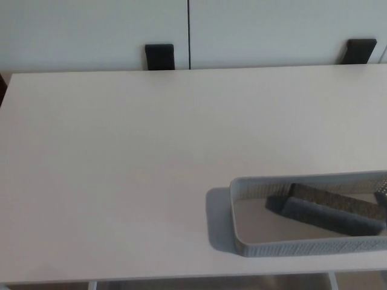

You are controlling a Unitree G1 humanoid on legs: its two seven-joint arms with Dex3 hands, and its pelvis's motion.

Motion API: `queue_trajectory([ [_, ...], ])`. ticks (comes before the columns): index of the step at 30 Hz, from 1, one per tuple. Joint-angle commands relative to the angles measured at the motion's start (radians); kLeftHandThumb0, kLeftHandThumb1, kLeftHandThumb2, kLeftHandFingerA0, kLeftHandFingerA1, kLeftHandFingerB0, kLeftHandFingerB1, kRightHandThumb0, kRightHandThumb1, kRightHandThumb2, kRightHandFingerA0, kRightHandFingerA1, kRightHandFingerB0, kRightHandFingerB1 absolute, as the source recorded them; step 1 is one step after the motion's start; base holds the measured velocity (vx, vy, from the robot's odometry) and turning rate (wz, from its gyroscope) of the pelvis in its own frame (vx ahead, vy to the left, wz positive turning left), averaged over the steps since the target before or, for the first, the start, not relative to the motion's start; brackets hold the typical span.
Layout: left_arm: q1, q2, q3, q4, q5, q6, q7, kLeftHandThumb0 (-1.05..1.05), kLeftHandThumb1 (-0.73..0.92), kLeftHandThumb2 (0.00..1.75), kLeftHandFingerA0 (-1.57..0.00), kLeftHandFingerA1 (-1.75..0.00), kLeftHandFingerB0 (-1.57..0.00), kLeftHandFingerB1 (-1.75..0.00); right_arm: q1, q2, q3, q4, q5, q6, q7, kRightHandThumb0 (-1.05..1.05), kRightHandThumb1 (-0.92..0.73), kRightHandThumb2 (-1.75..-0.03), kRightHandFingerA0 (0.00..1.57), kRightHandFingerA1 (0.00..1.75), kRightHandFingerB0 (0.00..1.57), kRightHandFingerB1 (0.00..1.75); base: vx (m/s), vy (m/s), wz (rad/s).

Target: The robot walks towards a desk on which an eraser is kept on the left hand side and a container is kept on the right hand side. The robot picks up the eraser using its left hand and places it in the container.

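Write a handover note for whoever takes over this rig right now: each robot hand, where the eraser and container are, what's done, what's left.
Left robot hand: not in view. Right robot hand: not in view.
Eraser: lying inside the container, near the desk's front right edge; the container is cut off at the picture's right.
Done: eraser placed in the container, nothing holding it.
Left: nothing visible to do; just confirm both arms are clear.

I see a white counter (121, 169) filling most of my view. A grey mesh container (242, 229) sits directly on it, near the front right edge.
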Motion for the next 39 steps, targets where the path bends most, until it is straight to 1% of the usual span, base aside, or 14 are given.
queue_trajectory([
  [1,-0.051,0.205,-0.092,0.897,0.034,-0.423,-0.438,-0.53,0.34,0.78,-0.03,-0.47,-0.02,-0.39,0.023,-0.057,-0.066,-0.023,0.066,-0.029,0.055,-0.49,-0.48,-0.54,0.46,0.61,0.43,0.49,0.0,0.0,0.0],
  [2,-0.056,0.185,-0.114,0.924,0.062,-0.46,-0.373,-0.56,0.54,0.56,-0.12,-0.38,-0.12,-0.27,0.021,-0.057,-0.059,-0.02,0.057,-0.024,0.045,-0.52,-0.37,-0.77,0.43,0.65,0.38,0.57,0.0,0.0,0.0],
  [3,-0.063,0.167,-0.128,0.942,0.074,-0.458,-0.336,-0.47,0.37,0.82,0.0,-0.46,-0.01,-0.42,0.025,-0.057,-0.06,-0.034,0.059,-0.021,0.045,-0.52,-0.37,-0.77,0.43,0.68,0.37,0.58,0.0,0.0,0.0],
  [4,-0.067,0.156,-0.133,0.947,0.076,-0.445,-0.31,-0.47,0.57,0.59,-0.08,-0.37,-0.1,-0.28,0.027,-0.057,-0.06,-0.037,0.059,-0.026,0.046,-0.51,-0.38,-0.77,0.42,0.67,0.37,0.58,0.0,0.0,0.0],
  [10,-0.125,0.057,-0.175,0.979,0.115,-0.354,0.026,-0.39,0.54,0.66,-0.03,-0.24,-0.08,-0.33,0.009,-0.058,-0.061,-0.013,0.057,-0.022,0.042,-0.48,-0.49,-0.54,0.45,0.59,0.42,0.49,0.0,0.0,0.0],
  [13,-0.199,-0.036,-0.24,1.039,0.179,-0.451,0.264,-0.69,0.54,0.86,0.0,-0.19,0.0,-0.2,-0.003,-0.056,-0.063,0.006,0.054,-0.022,0.038,-0.52,-0.36,-0.77,0.49,0.68,0.38,0.57,0.0,0.0,0.0],
  [14,-0.224,-0.054,-0.256,1.041,0.188,-0.449,0.308,-0.75,0.57,0.87,0.0,-0.14,0.0,-0.14,-0.008,-0.055,-0.066,0.008,0.056,-0.013,0.033,-0.5,-0.47,-0.54,0.51,0.64,0.41,0.49,0.0,0.0,0.0],
  [15,-0.248,-0.068,-0.265,1.035,0.186,-0.437,0.336,-0.74,0.55,0.84,0.0,-0.11,0.0,-0.12,-0.01,-0.055,-0.068,0.01,0.057,-0.011,0.034,-0.53,-0.36,-0.77,0.45,0.66,0.37,0.57,0.0,0.0,0.0],
  [19,-0.35,-0.094,-0.386,1.059,0.262,-0.46,0.436,-0.78,0.62,0.91,0.0,-0.17,0.0,-0.19,-0.011,-0.051,-0.074,0.01,0.057,-0.014,0.037,-0.45,-0.49,-0.54,0.41,0.58,0.38,0.49,0.0,0.0,0.0],
  [20,-0.352,-0.092,-0.394,1.071,0.26,-0.469,0.441,-0.78,0.62,0.91,0.0,-0.17,0.0,-0.19,-0.008,-0.05,-0.071,0.004,0.051,-0.011,0.033,-0.49,-0.38,-0.75,0.36,0.61,0.33,0.55,0.0,0.0,0.0],
  [34,-0.372,-0.063,-0.463,1.198,0.223,-0.541,0.475,-0.78,0.62,0.91,0.0,-0.17,0.0,-0.19,0.01,-0.033,-0.067,0.015,0.031,-0.009,0.02,-0.49,-0.38,-0.75,0.36,0.61,0.33,0.55,0.0,0.0,0.0],
  [35,-0.446,-0.391,-0.5,0.868,0.273,-0.602,0.889,-0.33,0.65,1.11,-0.01,-0.5,0.0,-0.48,-0.014,0.029,-0.133,-0.02,0.102,-0.043,-0.029,-0.64,-0.42,-0.83,0.24,0.63,0.14,0.52,0.0,0.0,0.0],
  [37,-0.475,-0.37,-0.61,0.958,0.366,-0.666,0.871,-0.35,0.57,1.06,-0.01,-0.49,0.0,-0.47,-0.016,0.043,-0.124,-0.041,0.094,-0.047,-0.033,-0.63,-0.42,-0.83,0.23,0.62,0.16,0.52,0.0,0.0,0.0],
  [39,-0.476,-0.433,-0.577,0.956,0.292,-0.678,0.785,-0.56,0.7,0.62,0.0,-0.25,-0.01,-0.26,-0.017,0.053,-0.117,-0.053,0.091,-0.052,-0.007,-0.65,-0.42,-0.81,0.19,0.59,0.16,0.51,0.0,0.0,0.0],
])
